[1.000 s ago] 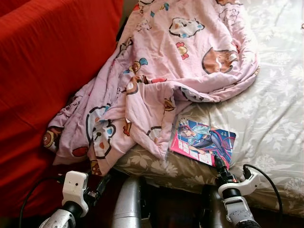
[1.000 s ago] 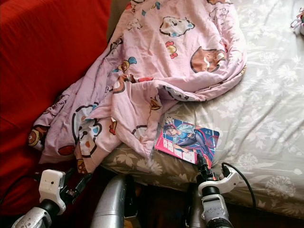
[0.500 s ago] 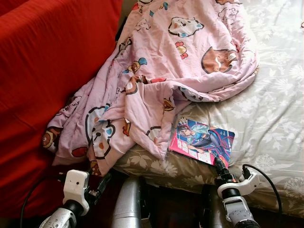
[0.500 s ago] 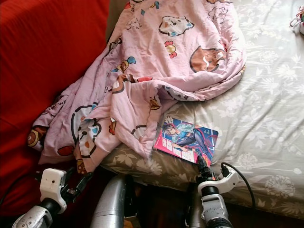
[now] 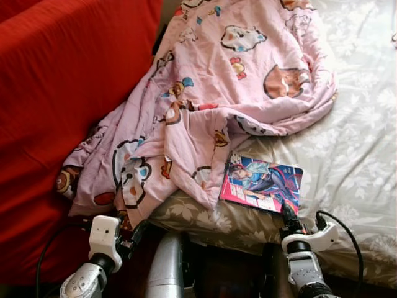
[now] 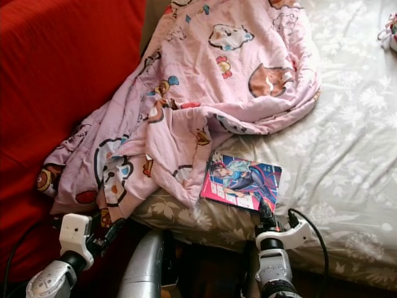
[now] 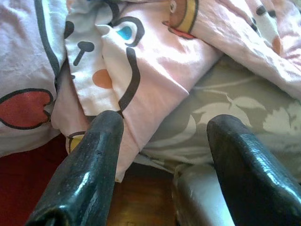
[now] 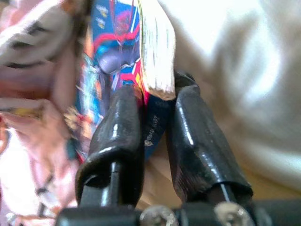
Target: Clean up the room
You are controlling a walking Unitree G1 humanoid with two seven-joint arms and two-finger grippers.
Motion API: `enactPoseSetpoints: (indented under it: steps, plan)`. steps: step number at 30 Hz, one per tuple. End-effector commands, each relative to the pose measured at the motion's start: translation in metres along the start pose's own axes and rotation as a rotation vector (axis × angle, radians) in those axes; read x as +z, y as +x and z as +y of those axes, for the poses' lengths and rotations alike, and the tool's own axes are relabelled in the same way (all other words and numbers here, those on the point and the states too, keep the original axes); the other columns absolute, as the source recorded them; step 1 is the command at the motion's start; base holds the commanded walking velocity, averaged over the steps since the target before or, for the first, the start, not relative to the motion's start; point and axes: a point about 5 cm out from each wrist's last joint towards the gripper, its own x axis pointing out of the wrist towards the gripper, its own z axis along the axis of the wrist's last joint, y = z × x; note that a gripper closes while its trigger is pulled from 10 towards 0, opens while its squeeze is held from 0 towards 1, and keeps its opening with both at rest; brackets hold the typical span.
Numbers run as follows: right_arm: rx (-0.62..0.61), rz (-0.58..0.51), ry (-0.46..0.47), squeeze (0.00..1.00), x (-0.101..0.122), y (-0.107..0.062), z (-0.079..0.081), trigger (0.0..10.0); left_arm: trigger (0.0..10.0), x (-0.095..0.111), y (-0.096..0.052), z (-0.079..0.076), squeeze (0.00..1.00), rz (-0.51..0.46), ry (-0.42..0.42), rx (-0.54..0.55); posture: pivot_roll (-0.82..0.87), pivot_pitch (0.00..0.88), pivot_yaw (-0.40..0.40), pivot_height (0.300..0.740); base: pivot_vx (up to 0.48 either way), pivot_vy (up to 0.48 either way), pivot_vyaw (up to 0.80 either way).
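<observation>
A colourful comic book (image 5: 263, 185) lies on the bed near its front edge, beside a rumpled pink cartoon-print blanket (image 5: 217, 93). My right gripper (image 5: 287, 214) is shut on the book's near right corner. The right wrist view has both black fingers (image 8: 117, 127) clamped on the book's cover and page edge (image 8: 155, 52). My left gripper (image 7: 164, 125) is open, low at the bed's left front. It points at the blanket's hanging corner (image 7: 155, 52) and holds nothing.
The bed wears a grey floral sheet (image 5: 353, 143), bare on the right side. A large red fabric surface (image 5: 56, 93) rises on the left against the blanket. Dark wooden floor (image 7: 136, 207) lies below the bed's edge.
The book's near edge has shifted slightly with my right gripper at its corner. My left arm has edged up toward the blanket's hanging corner.
</observation>
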Motion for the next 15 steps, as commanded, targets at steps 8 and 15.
enactPoseSetpoints:
  steps: [8,15]
  plan:
    - [-0.046,-0.149,-0.097,0.0,0.018,-0.013,-0.007,0.0,10.0,-0.013,0.007,-0.002,0.0,0.02,-0.023,0.038,0.17,0.106,0.046,0.583,0.0,0.0,0.0]
    - [0.046,-0.12,-0.341,0.0,0.021,-0.021,0.012,6.6,10.0,-0.016,0.022,-0.005,0.0,0.011,-0.072,0.067,0.12,0.068,0.019,0.583,0.0,0.0,0.0]
